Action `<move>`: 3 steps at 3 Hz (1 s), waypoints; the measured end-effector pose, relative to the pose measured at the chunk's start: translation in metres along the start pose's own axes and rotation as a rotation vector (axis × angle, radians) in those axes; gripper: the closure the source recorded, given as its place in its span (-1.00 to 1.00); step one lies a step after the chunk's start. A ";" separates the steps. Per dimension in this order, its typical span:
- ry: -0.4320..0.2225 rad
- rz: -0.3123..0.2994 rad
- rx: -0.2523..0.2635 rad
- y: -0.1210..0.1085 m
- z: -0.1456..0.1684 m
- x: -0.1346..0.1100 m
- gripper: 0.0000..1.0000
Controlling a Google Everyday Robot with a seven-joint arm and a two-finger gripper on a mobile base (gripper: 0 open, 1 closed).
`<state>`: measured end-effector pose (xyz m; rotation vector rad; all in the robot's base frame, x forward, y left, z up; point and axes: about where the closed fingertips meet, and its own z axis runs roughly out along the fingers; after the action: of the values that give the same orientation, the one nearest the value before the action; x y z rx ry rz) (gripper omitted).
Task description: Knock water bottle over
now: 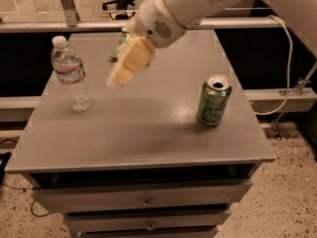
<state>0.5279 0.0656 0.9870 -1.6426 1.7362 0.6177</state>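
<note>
One worktop (148,133), and on it: one water bottle (72,76), one green soda can (214,100), one green snack bag (120,44) at the back, partly hidden. One arm (171,9), one end effector (118,78), hovering over the worktop between bottle and can, nearer the bottle. Two drawer knobs (146,202) below. One white cable (288,58) on the right.
</note>
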 end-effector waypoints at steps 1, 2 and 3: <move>-0.065 -0.010 -0.016 -0.009 0.042 -0.035 -1.00; -0.152 -0.009 -0.037 -0.020 0.076 -0.056 -1.00; -0.257 0.016 -0.096 -0.025 0.113 -0.072 -0.95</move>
<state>0.5679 0.1944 0.9666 -1.5380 1.5550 0.8908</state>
